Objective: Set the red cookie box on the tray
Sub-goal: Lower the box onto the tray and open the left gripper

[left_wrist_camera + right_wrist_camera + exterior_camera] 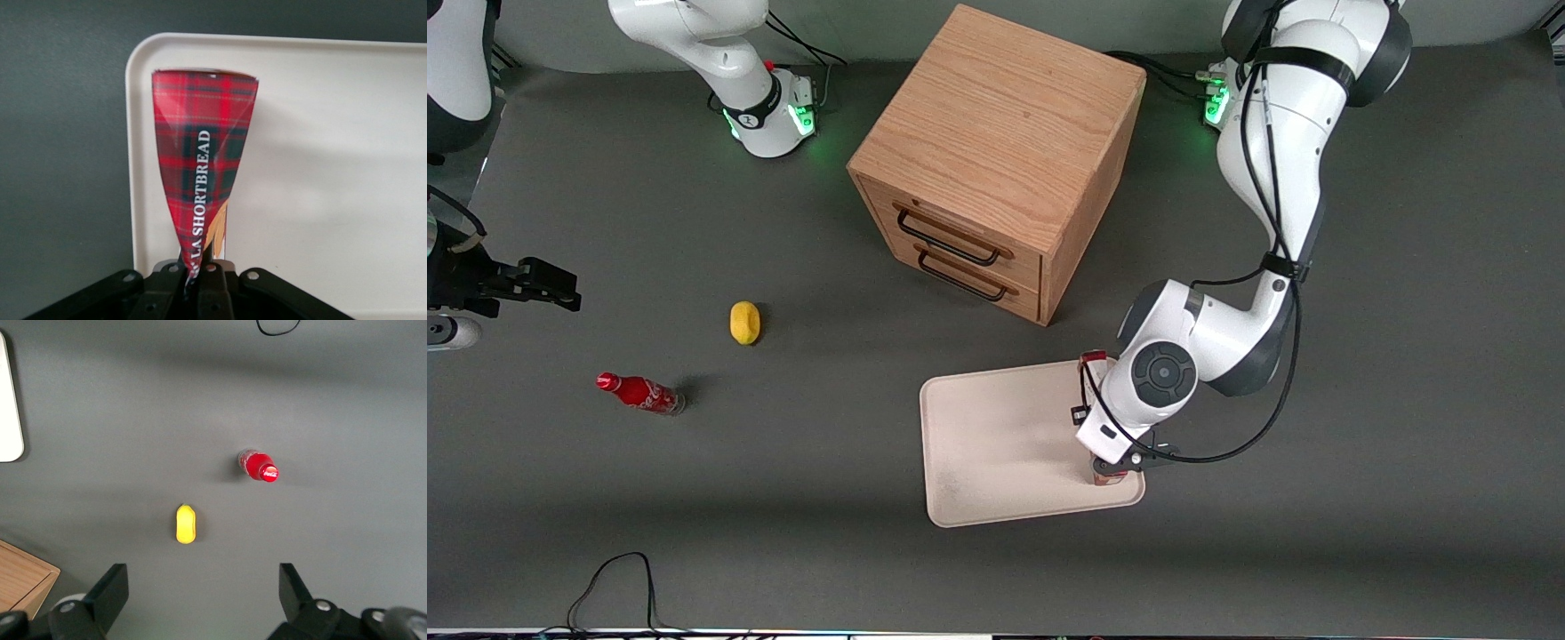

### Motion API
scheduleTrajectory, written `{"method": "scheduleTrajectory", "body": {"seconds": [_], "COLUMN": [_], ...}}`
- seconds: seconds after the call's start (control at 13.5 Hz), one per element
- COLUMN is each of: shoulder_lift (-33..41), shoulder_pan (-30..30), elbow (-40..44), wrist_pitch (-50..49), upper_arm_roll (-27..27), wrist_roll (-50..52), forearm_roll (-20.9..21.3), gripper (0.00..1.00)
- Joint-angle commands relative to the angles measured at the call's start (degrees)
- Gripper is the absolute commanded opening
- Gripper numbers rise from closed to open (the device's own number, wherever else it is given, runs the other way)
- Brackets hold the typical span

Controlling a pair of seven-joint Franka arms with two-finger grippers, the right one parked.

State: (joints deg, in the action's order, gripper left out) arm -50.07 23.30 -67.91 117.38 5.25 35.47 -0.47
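Observation:
The red cookie box [200, 160], a tartan carton lettered "SHORTBREAD", hangs from my left gripper [198, 270], whose fingers are shut on its near end. The box stretches out over the cream-white tray [333, 167], close to the tray's rim and one rounded corner. In the front view the arm's wrist covers most of the red cookie box [1095, 360]; only its two ends peek out over the tray [996, 444] edge nearest the working arm. The gripper [1116, 467] sits low over the tray's near corner. Whether the box touches the tray I cannot tell.
A wooden two-drawer cabinet [1000, 160] stands farther from the camera than the tray. A yellow lemon-like object [744, 322] and a small red soda bottle [640, 393] lie toward the parked arm's end. A black cable [618, 582] loops at the table's near edge.

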Motion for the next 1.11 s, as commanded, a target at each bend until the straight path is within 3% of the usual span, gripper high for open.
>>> {"method": "scheduleTrajectory", "body": {"seconds": [0.0,0.07,0.15,0.22,1.03], "shoulder_lift": [-0.2,-0.3,-0.5,-0.6,-0.5], "shoulder_pan": [-0.2,-0.2,-0.3,-0.3,-0.2], "elbow": [-0.2,-0.2,-0.1,-0.2,-0.2], "wrist_pitch": [0.8,0.8,1.4,1.5,1.5], "upper_arm_roll": [-0.2,-0.2,-0.2,-0.2,-0.1], "wrist_roll": [-0.7,-0.5,-0.1,-0.1,0.4], "forearm_roll": [0.4,0.4,0.3,0.6,0.2], "gripper": [0.0,0.0,0.16,0.99,1.0]}}
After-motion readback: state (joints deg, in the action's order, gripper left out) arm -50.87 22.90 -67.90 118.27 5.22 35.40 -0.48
